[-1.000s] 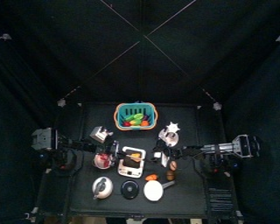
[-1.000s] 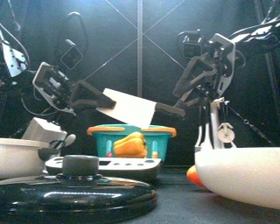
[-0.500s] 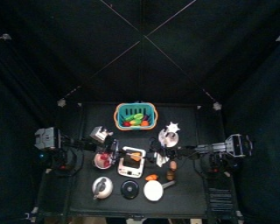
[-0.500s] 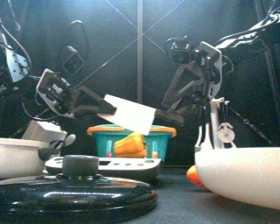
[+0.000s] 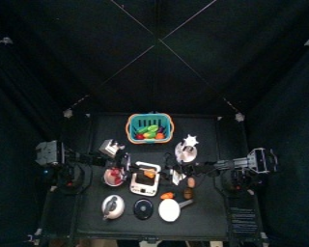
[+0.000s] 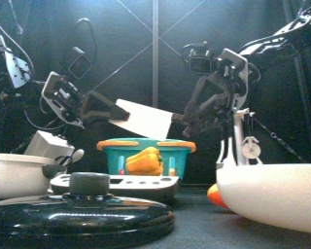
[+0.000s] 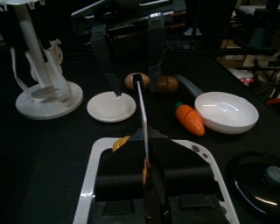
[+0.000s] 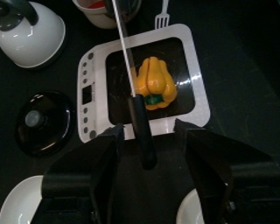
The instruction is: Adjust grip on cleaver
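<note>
L jaws (image 6: 104, 110) still clamped on cleaver (image 6: 145, 119) blade end, held mid-air. R jaws (image 6: 187, 121) moved in, wide open around handle, not gripping yet. Regrip imminent imo.

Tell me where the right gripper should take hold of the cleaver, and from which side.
Grip the black handle. The left gripper clamps the blade of the cleaver, so the handle juts free toward the right gripper. Probably best from the handle's end, open jaws straddling it.
</note>
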Robot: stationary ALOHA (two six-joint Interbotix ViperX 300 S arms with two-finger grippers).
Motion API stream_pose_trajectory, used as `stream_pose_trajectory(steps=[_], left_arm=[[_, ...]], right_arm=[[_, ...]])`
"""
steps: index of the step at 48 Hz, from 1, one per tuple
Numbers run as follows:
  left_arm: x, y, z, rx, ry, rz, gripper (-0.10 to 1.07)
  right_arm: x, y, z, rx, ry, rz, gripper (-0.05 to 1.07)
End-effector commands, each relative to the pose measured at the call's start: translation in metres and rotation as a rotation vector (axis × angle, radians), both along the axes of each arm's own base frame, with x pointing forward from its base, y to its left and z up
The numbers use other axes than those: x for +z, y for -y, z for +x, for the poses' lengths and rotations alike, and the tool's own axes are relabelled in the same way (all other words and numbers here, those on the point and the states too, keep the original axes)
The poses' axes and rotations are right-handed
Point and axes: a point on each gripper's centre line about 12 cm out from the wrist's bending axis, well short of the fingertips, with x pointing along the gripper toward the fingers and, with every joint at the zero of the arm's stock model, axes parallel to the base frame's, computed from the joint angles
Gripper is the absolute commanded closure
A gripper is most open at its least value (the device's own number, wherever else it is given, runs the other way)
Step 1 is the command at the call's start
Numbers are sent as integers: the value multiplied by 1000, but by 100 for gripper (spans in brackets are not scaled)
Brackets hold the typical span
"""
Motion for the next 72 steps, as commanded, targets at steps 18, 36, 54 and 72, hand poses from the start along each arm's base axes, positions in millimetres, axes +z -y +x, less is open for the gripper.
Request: stream_pose_trajectory(steps=[18,36,54,72], left_arm=[[6,-3,0,11,21,3,62],[8,0,-2,-7,21,11,50],[23,-1,-7,16,-6,45,22],[32,-8,-7,69,-32,28,22]], right_arm=[[12,-1,5,10,34,-14,53],[19,2,9,-8,38,-19,65],[17,6,7,-53,-10,-28,65],[21,-4,14,-33,-6,-29,65]])
